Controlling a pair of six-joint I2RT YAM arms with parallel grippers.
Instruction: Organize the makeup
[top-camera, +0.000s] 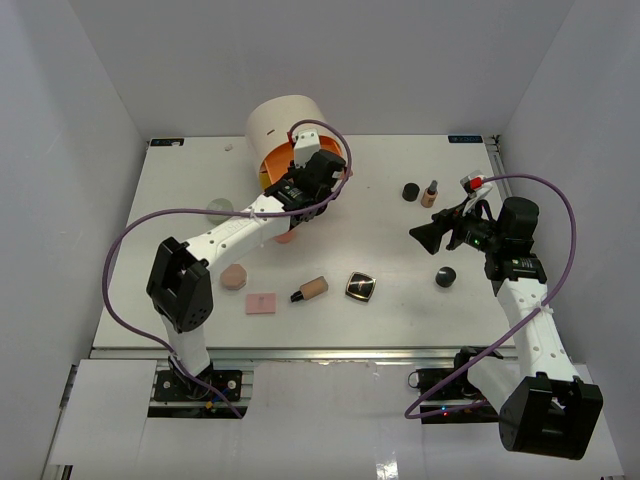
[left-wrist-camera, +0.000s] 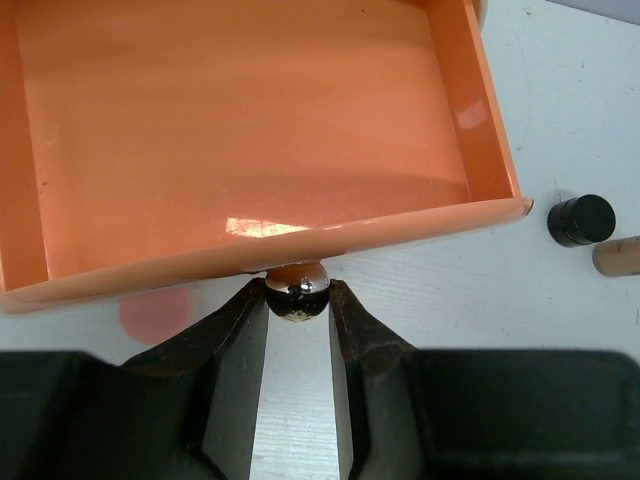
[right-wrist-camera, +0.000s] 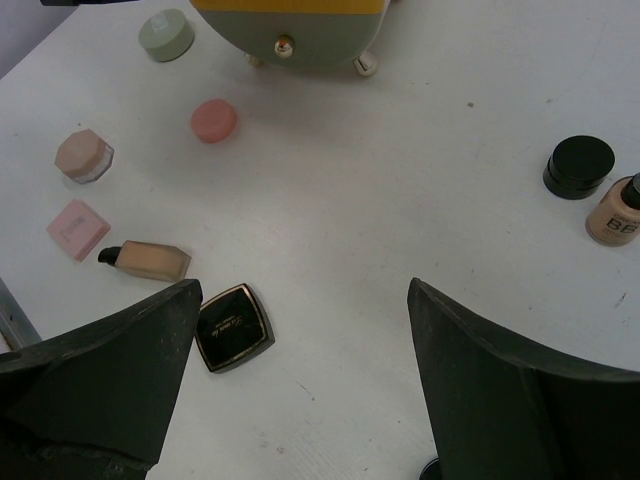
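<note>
White underneath: working over the table (top-camera: 400, 150), with the cream cylinder (top-camera: 285, 122) at upper centre of the top view. Holding its orange drawer (left-wrist-camera: 250, 130) drawn out, filling the upper part of the left wrist view, with no makeup showing inside. Hovering the right gripper (right-wrist-camera: 303, 290) right of centre in the top view, jaws spread wide and grasping nothing. Finding the makeup loose on the table. Noting the lying tan bottle (right-wrist-camera: 150, 260) at lower left of the right wrist view, long axis running left to right there, cap to the left, along the jaws' closing line, so probably needing a wrist turn before a grasp across its width. Judging the black square compact (right-wrist-camera: 232, 327), just beside the finger at the left of that view, as nearer the right arm than the left, and the likelier pick with the left tied up. Passing over the pink rectangular compact (right-wrist-camera: 78, 228), octagonal compact (right-wrist-camera: 84, 156) and pink round compact (right-wrist-camera: 214, 120) further left, and the upright bottle (right-wrist-camera: 612, 212) beside a black jar (right-wrist-camera: 579, 166) at far right. Pinching, smallest of all, the drawer's knob (left-wrist-camera: 296, 285) with the left gripper (left-wrist-camera: 297, 298), jaws pressed against it on either side.
</note>
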